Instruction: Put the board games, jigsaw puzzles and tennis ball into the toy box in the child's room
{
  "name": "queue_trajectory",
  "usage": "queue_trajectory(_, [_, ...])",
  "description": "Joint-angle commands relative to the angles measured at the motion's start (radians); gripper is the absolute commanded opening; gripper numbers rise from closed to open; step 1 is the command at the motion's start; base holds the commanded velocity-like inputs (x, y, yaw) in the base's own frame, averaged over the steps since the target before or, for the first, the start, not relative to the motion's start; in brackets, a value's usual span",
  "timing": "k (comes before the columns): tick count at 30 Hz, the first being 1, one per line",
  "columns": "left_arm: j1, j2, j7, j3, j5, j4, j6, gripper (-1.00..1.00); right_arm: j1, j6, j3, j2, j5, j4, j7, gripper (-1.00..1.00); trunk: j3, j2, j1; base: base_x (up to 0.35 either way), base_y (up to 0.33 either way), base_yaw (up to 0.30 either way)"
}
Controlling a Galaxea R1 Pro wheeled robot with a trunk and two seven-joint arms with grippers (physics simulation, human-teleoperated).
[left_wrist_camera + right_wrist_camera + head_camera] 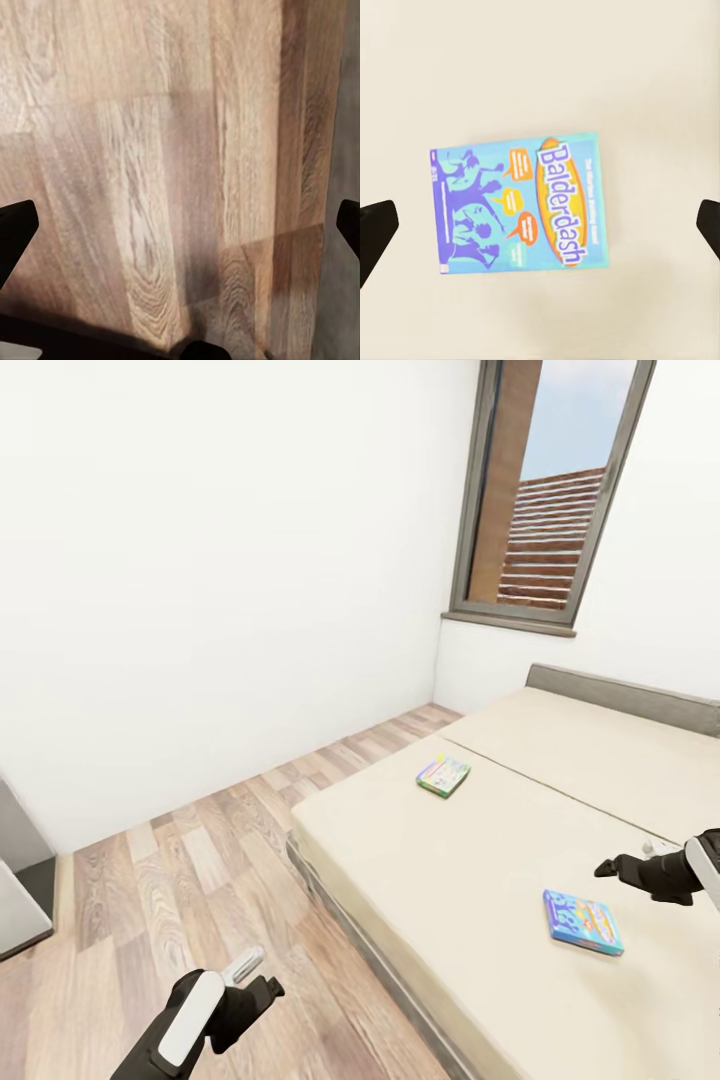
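Right hand [612, 867], fingers spread, hovers above one of two board games [583, 921] on the bed [450, 860].

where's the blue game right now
Flat on the bed, at the head view's lower right under the open right gripper: the blue game.

The bed [480, 860], a cream mattress on a low grey frame, stands on the wooden floor [180, 870] at the right. Two board games lie flat on it, well apart: a blue box [583, 922] near, a green-edged box [443, 774] farther left.
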Motion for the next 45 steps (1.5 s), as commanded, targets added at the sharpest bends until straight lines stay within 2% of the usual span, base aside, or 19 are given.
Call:
queue_trajectory(1, [0.0,0.0,0.01,-0.001,0.011,-0.002,0.0,1.0,-0.001,0.004,-0.002,0.0,0.001,0.0,0.003,1.0,-0.003,0.0,0.0,0.031,-0.009,-0.054])
queue_trajectory(9, [-0.004,0.001,0.012,0.012,0.012,-0.007,-0.001,1.0,-0.001,0.004,-0.004,0.001,-0.001,0.004,0.003,1.0,-0.015,0.0,0.0,0.014,-0.004,-0.042])
queue_trajectory(11, [-0.004,0.0,0.012,0.035,0.015,-0.009,-0.001,1.0,-0.001,0.005,-0.004,0.001,-0.002,0.008,0.004,1.0,-0.018,0.0,0.0,0.005,-0.001,-0.017])
queue_trajectory(13, [-0.004,-0.002,0.012,0.102,0.02,-0.012,0.001,1.0,-0.001,0.005,-0.003,0.001,-0.005,0.014,0.004,1.0,-0.021,0.0,0.0,0.002,-0.001,-0.007])
queue_trajectory(15, [-0.004,-0.002,0.012,0.117,0.021,-0.013,0.003,1.0,0.0,0.005,-0.003,0.001,-0.006,0.015,0.004,1.0,-0.024,0.0,0.0,0.001,0.0,-0.004])
queue_trajectory(19, [-0.004,-0.002,0.012,0.136,0.022,-0.014,0.009,1.0,0.0,0.005,-0.002,0.003,-0.007,0.016,0.005,1.0,-0.04,-0.028,0.015,0.001,0.0,-0.002])
queue_trajectory(24, [-0.004,-0.002,0.012,0.144,0.023,-0.014,0.013,1.0,0.001,0.004,0.005,0.004,-0.007,0.014,0.039,1.0,-0.057,-0.063,0.034,0.0,0.0,0.0])
queue_trajectory(29, [-0.004,-0.002,0.012,0.146,0.023,-0.014,0.014,1.0,0.0,0.001,-0.001,-0.002,-0.007,0.014,0.128,1.0,-0.073,-0.098,0.054,0.0,0.0,0.0])
queue_trajectory(37, [-0.004,-0.003,0.012,0.146,0.024,-0.014,0.014,1.0,-0.008,-0.008,-0.008,-0.011,-0.006,0.014,0.166,1.0,-0.098,-0.154,0.084,0.0,0.0,0.0])
queue_trajectory(39, [-0.004,-0.003,0.012,0.146,0.024,-0.014,0.014,1.0,-0.01,-0.01,-0.03,-0.026,-0.017,0.014,0.17,1.0,-0.104,-0.168,0.092,0.0,0.0,0.0])
queue_trajectory(42, [-0.004,-0.003,0.012,0.146,0.024,-0.014,0.014,1.0,-0.011,-0.012,-0.074,-0.036,-0.033,0.014,0.172,1.0,-0.114,-0.189,0.103,0.0,0.0,0.0])
queue_trajectory(43, [-0.004,-0.003,0.012,0.146,0.024,-0.015,0.014,1.0,-0.01,-0.031,-0.116,-0.04,-0.043,0.015,0.172,1.0,-0.118,-0.196,0.107,0.0,0.0,0.0])
queue_trajectory(45, [-0.004,-0.003,0.012,0.145,0.024,-0.015,0.014,1.0,-0.01,-0.063,-0.133,-0.041,-0.047,0.015,0.172,1.0,-0.125,-0.21,0.115,0.0,0.0,0.0])
